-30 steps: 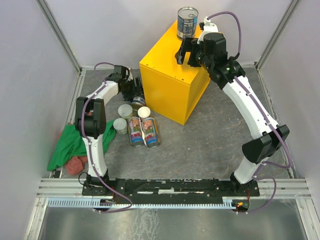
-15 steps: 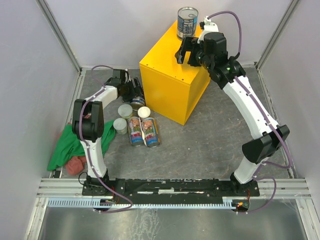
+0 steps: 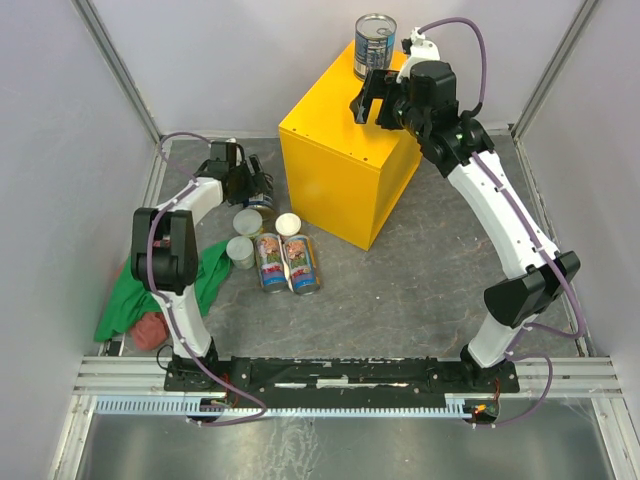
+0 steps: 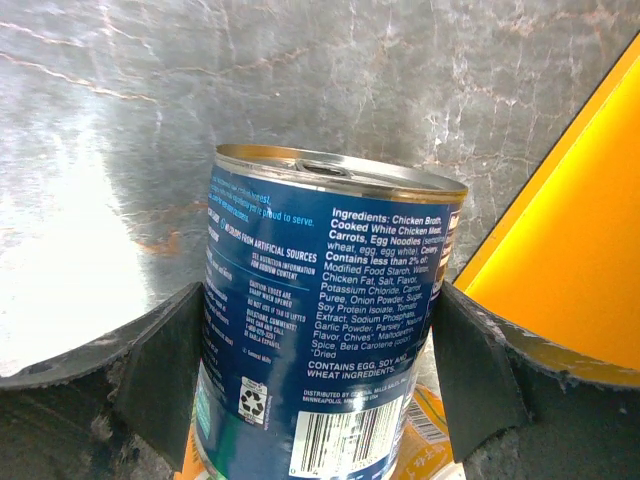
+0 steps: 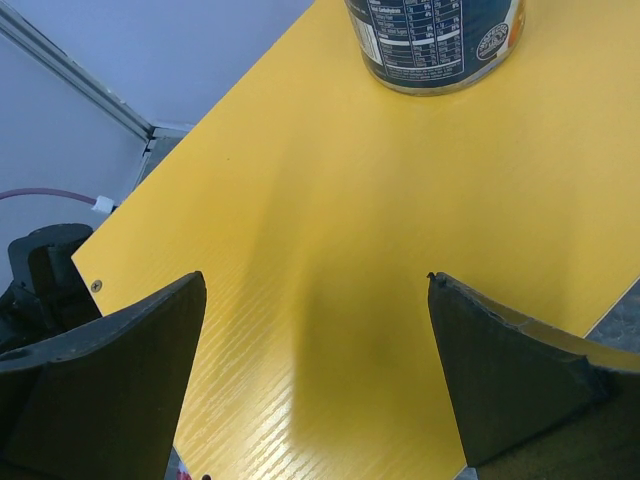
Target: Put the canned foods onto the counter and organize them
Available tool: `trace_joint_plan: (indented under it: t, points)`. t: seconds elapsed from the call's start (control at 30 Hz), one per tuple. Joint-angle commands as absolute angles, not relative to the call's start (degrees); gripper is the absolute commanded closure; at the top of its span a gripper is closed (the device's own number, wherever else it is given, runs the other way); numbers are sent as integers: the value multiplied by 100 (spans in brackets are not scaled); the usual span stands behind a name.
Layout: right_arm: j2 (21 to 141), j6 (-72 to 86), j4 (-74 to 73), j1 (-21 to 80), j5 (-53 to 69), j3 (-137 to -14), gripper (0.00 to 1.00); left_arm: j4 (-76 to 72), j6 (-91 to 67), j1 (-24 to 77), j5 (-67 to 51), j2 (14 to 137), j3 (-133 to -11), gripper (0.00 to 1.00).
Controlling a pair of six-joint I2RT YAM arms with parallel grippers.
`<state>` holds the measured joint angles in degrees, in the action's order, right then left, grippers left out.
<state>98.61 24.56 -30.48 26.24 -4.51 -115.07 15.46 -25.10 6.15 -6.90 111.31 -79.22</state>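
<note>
The yellow counter (image 3: 335, 170) stands at the middle back. One wide blue can (image 3: 375, 44) stands upright on its far corner and shows in the right wrist view (image 5: 435, 45). My right gripper (image 3: 372, 100) (image 5: 315, 300) hangs open and empty over the counter top (image 5: 350, 200), short of that can. My left gripper (image 3: 252, 186) (image 4: 320, 300) is shut on the second blue can (image 3: 264, 192) (image 4: 325, 320), left of the counter (image 4: 580, 250). Three small cans (image 3: 250, 221) (image 3: 288, 224) (image 3: 240, 250) and two slim colourful cans (image 3: 270, 263) (image 3: 301, 263) sit on the floor.
A green cloth (image 3: 150, 290) and a reddish lump (image 3: 152, 328) lie at the left front. Grey walls and metal rails close in the workspace. The grey stone-patterned floor (image 3: 420, 270) spreads right of the counter.
My left gripper has moved left, away from the counter's side, carrying the blue can. My right gripper has stayed over the counter top.
</note>
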Motion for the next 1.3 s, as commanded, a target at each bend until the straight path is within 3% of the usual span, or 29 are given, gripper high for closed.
trace_joint_plan:
  t: [0.0,0.6,1.27]
  points:
    - [9860,2491,-2909,2661,-431,-11790,1,485,-2831,577,-642,10149,-7928,97]
    - [9709,2411,-2899,2676,-443,-11707,1,10,-2900,573,-274,9339,-7782,97]
    - [9782,2509,-2760,2697,-352,-11776,1,-44,-3076,603,193,8518,-8397,97]
